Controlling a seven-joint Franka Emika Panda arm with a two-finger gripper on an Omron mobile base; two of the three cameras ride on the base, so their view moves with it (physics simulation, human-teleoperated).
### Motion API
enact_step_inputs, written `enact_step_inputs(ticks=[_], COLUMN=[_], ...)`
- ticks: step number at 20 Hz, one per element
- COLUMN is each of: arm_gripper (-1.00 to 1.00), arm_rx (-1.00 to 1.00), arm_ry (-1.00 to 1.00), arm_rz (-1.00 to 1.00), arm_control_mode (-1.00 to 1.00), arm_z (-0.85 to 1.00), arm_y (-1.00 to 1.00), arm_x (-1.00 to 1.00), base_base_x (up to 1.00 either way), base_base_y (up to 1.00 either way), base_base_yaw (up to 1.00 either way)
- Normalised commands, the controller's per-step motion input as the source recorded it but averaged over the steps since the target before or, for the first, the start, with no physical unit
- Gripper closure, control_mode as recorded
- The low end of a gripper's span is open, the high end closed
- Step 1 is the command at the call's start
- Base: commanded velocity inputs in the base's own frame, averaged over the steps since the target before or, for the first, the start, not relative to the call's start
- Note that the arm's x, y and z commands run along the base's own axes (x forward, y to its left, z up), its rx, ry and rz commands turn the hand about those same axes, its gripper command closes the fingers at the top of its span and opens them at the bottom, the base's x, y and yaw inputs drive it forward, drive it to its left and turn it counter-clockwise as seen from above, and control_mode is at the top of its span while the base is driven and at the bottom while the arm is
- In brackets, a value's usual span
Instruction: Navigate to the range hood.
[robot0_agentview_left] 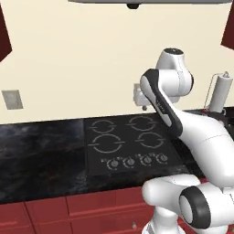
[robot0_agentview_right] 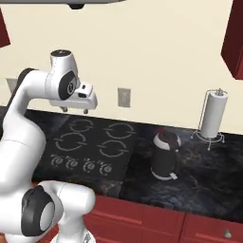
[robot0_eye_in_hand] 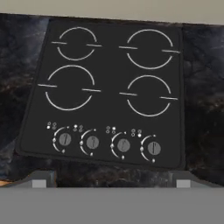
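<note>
The range hood [robot0_agentview_left: 183,2] runs along the top edge as a flat light-grey strip with a small dark round fitting below it; in the right base view the range hood [robot0_agentview_right: 47,2] sits at the top left. Directly beneath lies the black four-burner cooktop [robot0_agentview_left: 128,141] [robot0_agentview_right: 90,142] [robot0_eye_in_hand: 109,92]. My gripper [robot0_agentview_right: 75,110] hovers over the cooktop's front edge, pointing down. Its fingertips [robot0_eye_in_hand: 40,180] stand wide apart, so the gripper [robot0_eye_in_hand: 111,181] is open and holds nothing. In the left base view the gripper [robot0_agentview_left: 143,106] is mostly hidden behind the forearm.
A black marble counter [robot0_agentview_left: 41,146] flanks the cooktop, with red drawers below. A dark kettle [robot0_agentview_right: 165,155] and a paper towel holder [robot0_agentview_right: 213,114] [robot0_agentview_left: 221,93] stand to the right. Wall outlets [robot0_agentview_left: 12,99] [robot0_agentview_right: 124,97] and dark red wall cabinets [robot0_agentview_right: 235,38] line the wall.
</note>
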Motion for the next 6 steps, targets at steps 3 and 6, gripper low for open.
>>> enact_step_inputs(ticks=[3, 6], arm_gripper=[-1.00, -1.00], arm_rx=[0.00, 0.00], arm_ry=[0.00, 0.00], arm_rz=[0.00, 0.00], arm_control_mode=[1.00, 1.00], arm_z=[0.00, 0.00], arm_y=[0.00, 0.00], arm_x=[0.00, 0.00], base_base_x=[0.40, 0.37], base_base_y=[0.12, 0.49], base_base_yaw=[-0.36, -0.24])
